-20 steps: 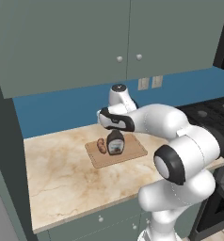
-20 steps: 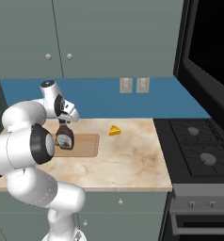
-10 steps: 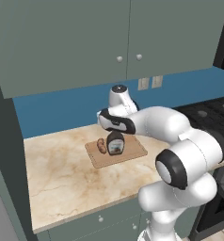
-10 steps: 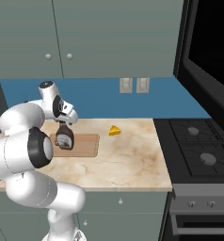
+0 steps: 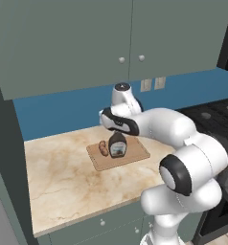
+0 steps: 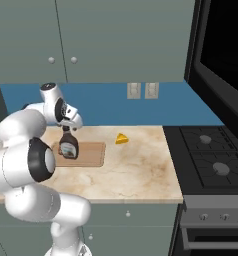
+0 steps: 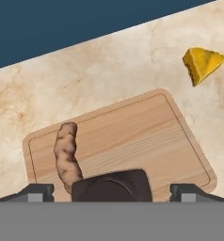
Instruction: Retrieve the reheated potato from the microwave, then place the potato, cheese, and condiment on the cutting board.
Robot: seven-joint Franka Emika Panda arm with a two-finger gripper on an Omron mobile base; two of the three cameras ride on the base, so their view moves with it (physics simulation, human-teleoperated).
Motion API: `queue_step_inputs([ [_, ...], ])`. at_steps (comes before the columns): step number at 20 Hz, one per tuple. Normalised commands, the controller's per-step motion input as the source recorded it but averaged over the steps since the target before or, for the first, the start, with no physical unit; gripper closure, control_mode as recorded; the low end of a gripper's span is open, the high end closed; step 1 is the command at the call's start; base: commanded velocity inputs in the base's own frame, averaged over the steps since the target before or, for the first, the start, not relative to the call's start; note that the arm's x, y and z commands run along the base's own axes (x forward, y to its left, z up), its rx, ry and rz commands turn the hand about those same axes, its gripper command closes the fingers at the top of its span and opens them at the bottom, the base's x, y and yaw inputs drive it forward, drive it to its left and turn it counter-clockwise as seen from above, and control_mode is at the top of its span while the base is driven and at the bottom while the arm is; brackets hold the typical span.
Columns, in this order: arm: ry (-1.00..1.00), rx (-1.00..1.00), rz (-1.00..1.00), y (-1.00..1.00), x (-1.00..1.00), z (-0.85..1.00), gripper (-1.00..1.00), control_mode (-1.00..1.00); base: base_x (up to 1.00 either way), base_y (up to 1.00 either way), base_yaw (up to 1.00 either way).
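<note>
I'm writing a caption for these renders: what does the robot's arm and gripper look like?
The arm is glossy white, built of rounded, bulbous segments with dark grey-black bands at the joints. The wrist ends in a white hand with a dark round cap on top. The gripper has two small dark grey finger tips. No cables are visible.

Beige marble countertop (image 6: 136, 170); grey-green cabinets (image 5: 87, 43) above; blue backsplash (image 6: 181, 102) with outlets (image 6: 142, 90); black stove (image 6: 211, 160) beside countertop.

The gripper (image 7: 111, 192) has spread its fingers and risen off the squat dark brown bottle (image 5: 117, 145), leaving it standing free.
</note>
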Motion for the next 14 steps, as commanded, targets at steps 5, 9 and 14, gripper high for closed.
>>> queue_step_inputs([
  [5, 0.00, 0.00, -0.01, -0.01, -0.23, 0.43, -1.00, -1.00, 0.00, 0.00, 0.00],
  [9, 0.00, 0.02, -0.02, -0.06, -0.45, 0.28, -1.00, -1.00, 0.00, 0.00, 0.00],
  [14, 0.00, 0.00, -0.04, -0.21, -0.49, 0.06, -1.00, -1.00, 0.00, 0.00, 0.00],
])
